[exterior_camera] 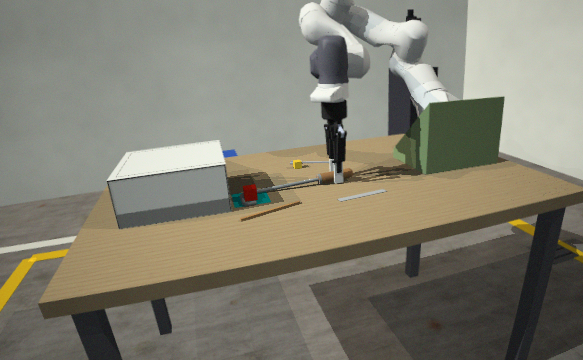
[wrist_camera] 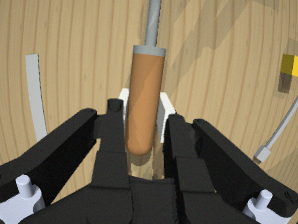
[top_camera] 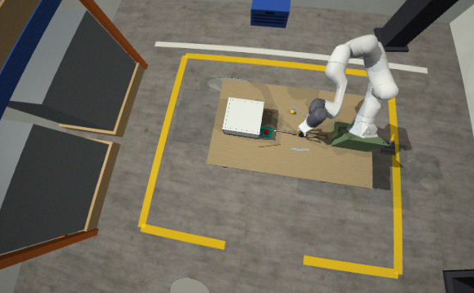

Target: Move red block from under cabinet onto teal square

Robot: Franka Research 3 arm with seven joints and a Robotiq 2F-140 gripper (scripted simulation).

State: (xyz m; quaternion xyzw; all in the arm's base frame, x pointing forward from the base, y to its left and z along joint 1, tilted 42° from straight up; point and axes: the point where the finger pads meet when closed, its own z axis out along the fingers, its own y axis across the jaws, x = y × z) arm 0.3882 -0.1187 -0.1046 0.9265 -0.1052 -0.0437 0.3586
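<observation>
Gripper (wrist_camera: 143,137) clamped on hook tool's wooden handle (wrist_camera: 141,103); red block (exterior_camera: 249,192) looks inside teal square (exterior_camera: 261,199). Next: release, retreat.

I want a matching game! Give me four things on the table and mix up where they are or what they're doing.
Things:
1. red block
2. wooden handle
3. yellow cube
4. white cabinet

Places or states:
A. gripped in the hand
B. sitting on the teal square
C. biggest box, at the table's left end in the exterior view
D. lying behind the hand, near the table's far edge

Pairs: 1-B, 2-A, 3-D, 4-C
</observation>
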